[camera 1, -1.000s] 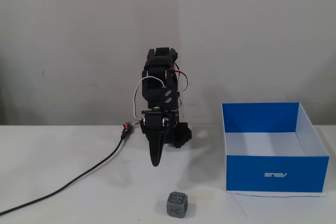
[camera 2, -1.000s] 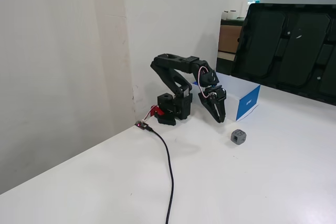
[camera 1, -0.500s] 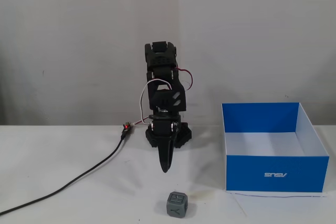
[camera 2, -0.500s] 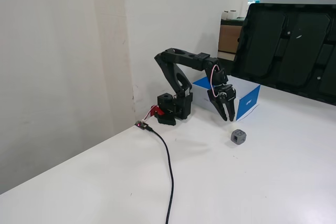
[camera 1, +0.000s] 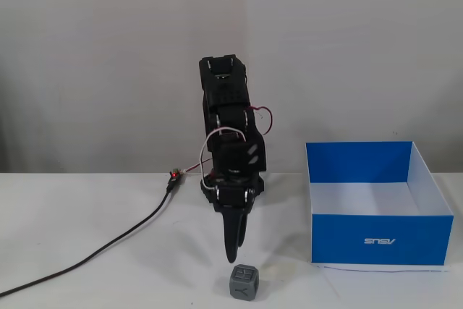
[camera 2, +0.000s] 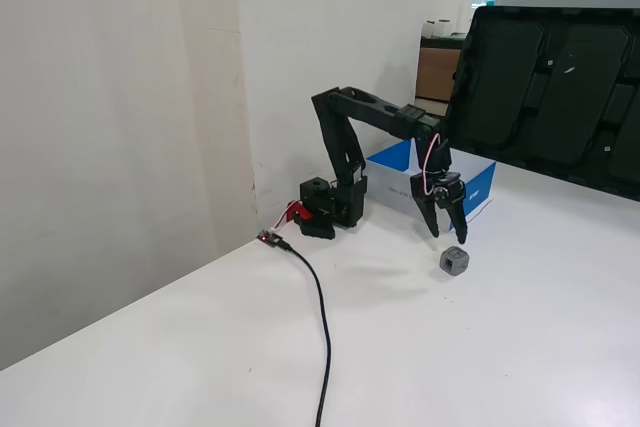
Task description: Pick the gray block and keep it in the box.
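Note:
The gray block [camera 1: 244, 284], a small dark cube with embossed faces, sits on the white table near the front edge in a fixed view; the other fixed view also shows it [camera 2: 455, 261]. My gripper [camera 1: 231, 255] points straight down, just above and slightly behind the block, without touching it. In the side-on fixed view the gripper [camera 2: 448, 235] shows two fingers with a gap between them and nothing held. The blue box [camera 1: 376, 240] with its white interior stands open and empty to the right of the arm, and partly behind the arm in the other view [camera 2: 481, 185].
A black cable [camera 1: 108, 244] runs from the arm's base across the table to the left front. A large black panel [camera 2: 550, 87] leans beyond the box. A white wall stands close behind the arm.

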Robot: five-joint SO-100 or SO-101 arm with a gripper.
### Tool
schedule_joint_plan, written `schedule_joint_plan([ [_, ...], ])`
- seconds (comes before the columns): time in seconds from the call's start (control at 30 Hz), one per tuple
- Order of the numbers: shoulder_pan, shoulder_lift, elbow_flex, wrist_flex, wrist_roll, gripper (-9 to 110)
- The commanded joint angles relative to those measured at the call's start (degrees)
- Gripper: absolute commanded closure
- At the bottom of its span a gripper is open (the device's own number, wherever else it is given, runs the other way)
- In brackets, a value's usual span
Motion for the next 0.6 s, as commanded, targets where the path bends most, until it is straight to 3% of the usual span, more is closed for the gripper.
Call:
schedule_joint_plan([
  [0.0, -0.9, -1.7, -4.4, -1.6, 0.9, 80],
  [0.57, -3.1, -11.9, -7.6, -5.1, 3.8, 78],
])
